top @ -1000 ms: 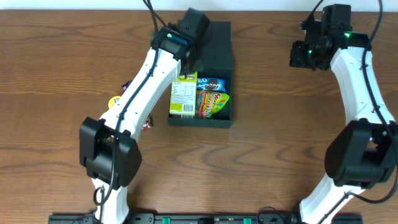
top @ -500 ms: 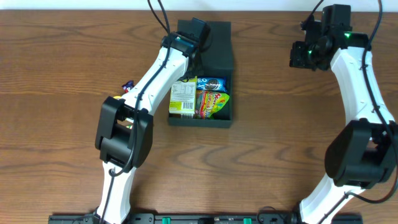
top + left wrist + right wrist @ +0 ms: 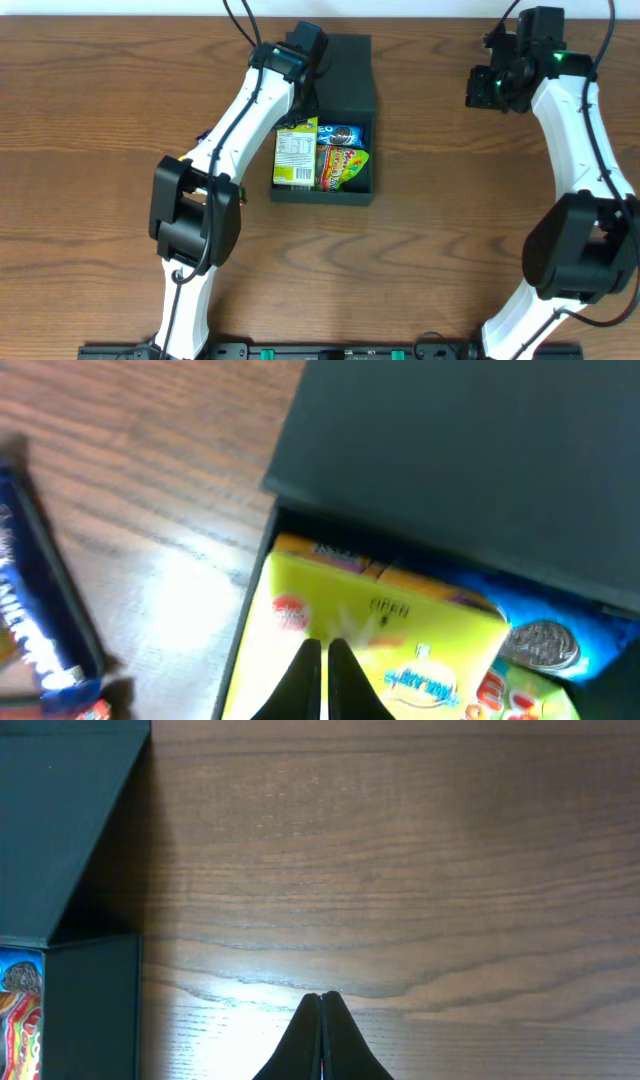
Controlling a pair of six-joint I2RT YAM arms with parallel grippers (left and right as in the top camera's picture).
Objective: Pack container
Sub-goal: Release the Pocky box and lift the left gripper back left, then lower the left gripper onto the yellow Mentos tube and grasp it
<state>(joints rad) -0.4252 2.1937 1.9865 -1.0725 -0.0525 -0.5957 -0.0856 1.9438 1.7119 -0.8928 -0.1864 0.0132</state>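
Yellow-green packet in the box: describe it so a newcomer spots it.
Find the dark teal-green container near the far middle of the table, its flap lid open. Of the snack packets inside, take the leftmost, the yellow-green packet. It alone shows a white printed panel; the blue cookie pack and the red-and-green packet lie to its right.

- From overhead, my left arm hides the container's far left corner.
- My left wrist view is blurred: the yellow packet's print is mostly unreadable, and the blue wrapper is cut off at the left edge.
- My right wrist view crops the container at its left edge.
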